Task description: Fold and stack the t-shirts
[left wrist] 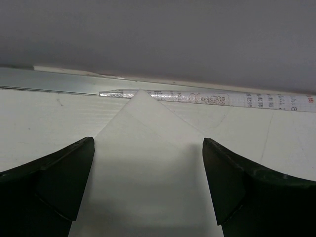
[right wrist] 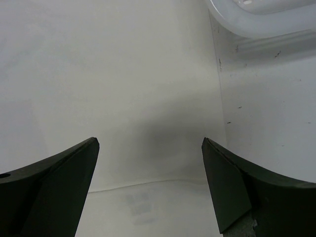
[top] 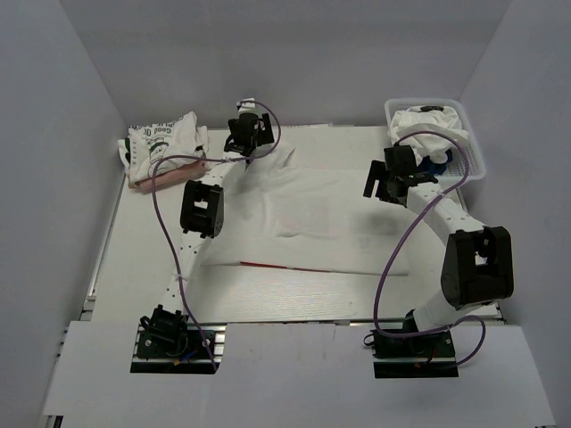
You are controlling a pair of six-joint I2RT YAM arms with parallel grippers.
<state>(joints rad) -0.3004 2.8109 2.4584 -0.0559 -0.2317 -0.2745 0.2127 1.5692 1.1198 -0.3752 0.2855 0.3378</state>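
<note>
**Both grippers open over the spread white shirt**

Top view: we see a white t-shirt (top: 308, 223) spread flat mid-table; left gripper (top: 247, 153) sits at its far-left corner, right gripper (top: 382, 189) over its right edge; folded stack of shirts (top: 165, 147) far left, top one with dark lettering, pinkish one beneath; basket (top: 474, 152) far right holds more white and blue cloth; left wrist: we see fingers (left wrist: 54, 182) wide apart, gripping nothing; a pointed cloth corner (left wrist: 143, 163) lies between them; right wrist: fingers (right wrist: 54, 187) wide apart, nothing held; white cloth below, basket rim (right wrist: 256, 17) top right.
</note>
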